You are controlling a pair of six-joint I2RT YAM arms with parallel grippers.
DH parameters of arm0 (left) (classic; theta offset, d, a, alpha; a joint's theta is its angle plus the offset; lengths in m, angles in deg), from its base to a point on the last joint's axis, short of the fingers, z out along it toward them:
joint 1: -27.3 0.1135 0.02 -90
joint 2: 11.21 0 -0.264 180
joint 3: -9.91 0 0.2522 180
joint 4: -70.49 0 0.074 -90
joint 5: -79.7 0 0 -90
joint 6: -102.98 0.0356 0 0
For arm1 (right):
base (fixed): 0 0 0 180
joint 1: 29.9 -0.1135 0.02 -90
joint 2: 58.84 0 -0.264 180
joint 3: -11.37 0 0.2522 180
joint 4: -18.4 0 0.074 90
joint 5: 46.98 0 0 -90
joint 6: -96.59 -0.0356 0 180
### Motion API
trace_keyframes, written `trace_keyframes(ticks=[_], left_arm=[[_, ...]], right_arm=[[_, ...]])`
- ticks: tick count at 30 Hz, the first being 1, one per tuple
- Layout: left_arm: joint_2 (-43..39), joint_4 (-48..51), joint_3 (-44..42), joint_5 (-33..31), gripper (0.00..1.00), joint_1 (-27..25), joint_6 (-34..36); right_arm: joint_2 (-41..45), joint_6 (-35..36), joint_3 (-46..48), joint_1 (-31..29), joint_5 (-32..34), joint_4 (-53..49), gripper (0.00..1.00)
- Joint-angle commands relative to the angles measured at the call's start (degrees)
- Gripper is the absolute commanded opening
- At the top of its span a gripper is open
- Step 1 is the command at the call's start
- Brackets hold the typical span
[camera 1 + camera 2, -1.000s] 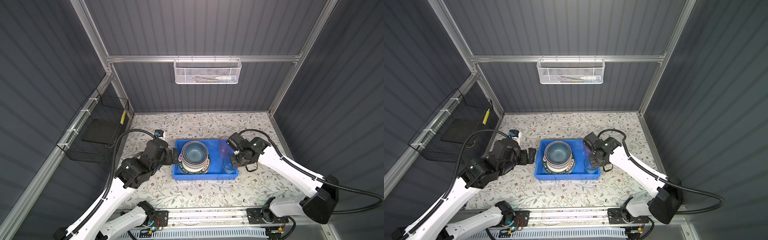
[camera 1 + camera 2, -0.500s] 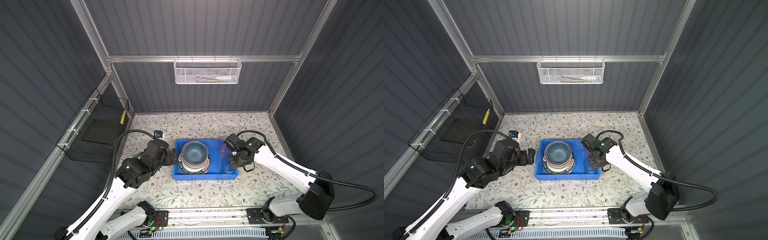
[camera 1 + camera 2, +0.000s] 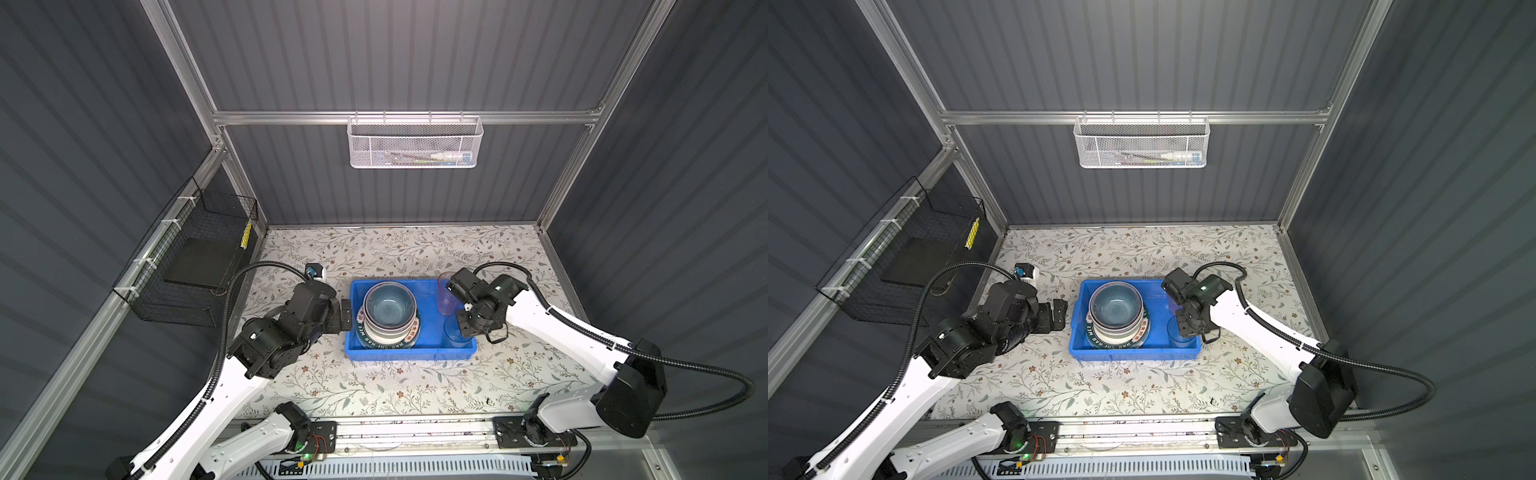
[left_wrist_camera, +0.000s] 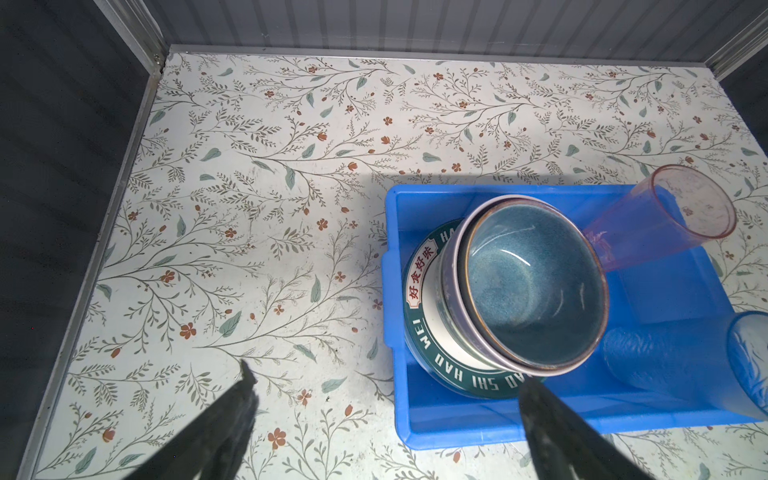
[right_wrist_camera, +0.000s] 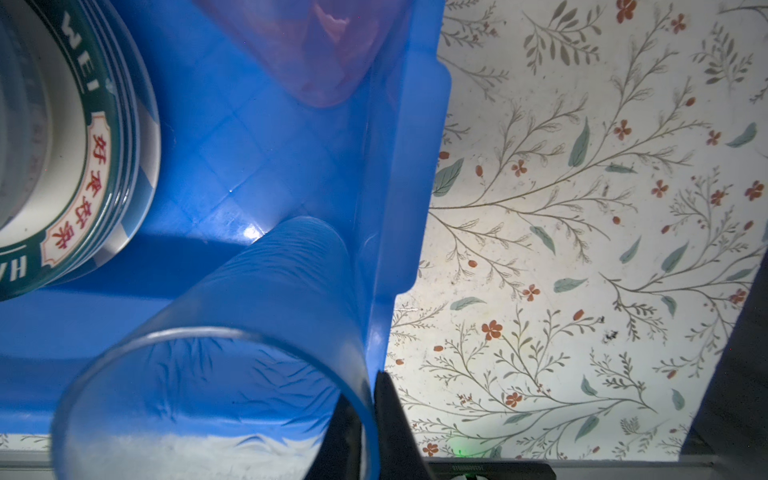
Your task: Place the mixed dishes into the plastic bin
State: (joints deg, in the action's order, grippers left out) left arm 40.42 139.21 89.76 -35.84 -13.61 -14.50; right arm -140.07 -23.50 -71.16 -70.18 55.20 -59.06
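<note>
Dark ribbed walls with an alu frame, a white mesh basket (image 3: 415, 143) on the back rail, a black wire basket (image 3: 195, 257) on the left wall, and a floral-print table (image 3: 374, 257) below. The plastic bin (image 3: 409, 356) is bright blue, shallow, rectangular and lipped, and sits mid-table with all the dishes I can see inside it. In its left half is a stack. On top is the dark-blue bowl (image 3: 390, 307), glazed and speckled inside, nested in a paler bowl (image 4: 455, 253) whose rim shows around it. Under those is a white plate (image 3: 374, 338) with a dark green rim lettered in white and red-on-white characters. The edge of a blue-white striped plate (image 5: 147, 137) pokes out beneath it. The pink tumbler (image 3: 445, 293), translucent, stands in the far right corner of the bin. The blue tumbler (image 3: 455, 332), translucent with a faint leafy texture, stands upright in the near right corner, just beside the bin's right wall. My right hand (image 5: 363, 390) is closed on that blue tumbler's rim, one finger inside the cup and one outside, pinching the wall. My left hand (image 3: 345, 316) is spread wide open and holds nothing. It hangs just beside the bin's left wall, and in the left wrist view one finger is over the table and the other over the bin's near edge.
</note>
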Motion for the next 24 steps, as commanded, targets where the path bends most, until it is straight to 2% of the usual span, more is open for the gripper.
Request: trace_keyframes(ticks=[1, 9, 15, 18, 22, 24], left_arm=[[0.36, 2.21, 0.67, -1.59, 1.00, 0.04, -0.68], [1.37, 3.49, 0.78, -3.92, 1.00, 0.04, 0.27], [4.53, -2.16, -0.60, -5.75, 1.00, 0.74, 3.80], [6.20, -3.51, -0.43, -6.20, 1.00, 3.54, 6.35], [5.51, -11.39, -3.71, -1.98, 1.00, 12.92, 11.42], [5.10, -16.34, -6.18, -2.04, 1.00, 15.66, 13.65]], right_arm=[[0.52, -0.87, -0.63, 0.02, 0.02, -4.24, 0.19], [3.12, -0.51, -4.07, 0.02, -2.90, -5.58, 0.49], [5.58, 1.56, -11.51, 0.68, -2.54, -5.37, 0.68], [6.70, 3.83, -15.70, 2.56, -1.31, -4.83, 0.77], [9.42, 7.78, -16.85, 7.79, -0.83, 0.80, 0.85], [11.29, 9.78, -15.77, 9.78, 1.15, 4.65, 0.87]])
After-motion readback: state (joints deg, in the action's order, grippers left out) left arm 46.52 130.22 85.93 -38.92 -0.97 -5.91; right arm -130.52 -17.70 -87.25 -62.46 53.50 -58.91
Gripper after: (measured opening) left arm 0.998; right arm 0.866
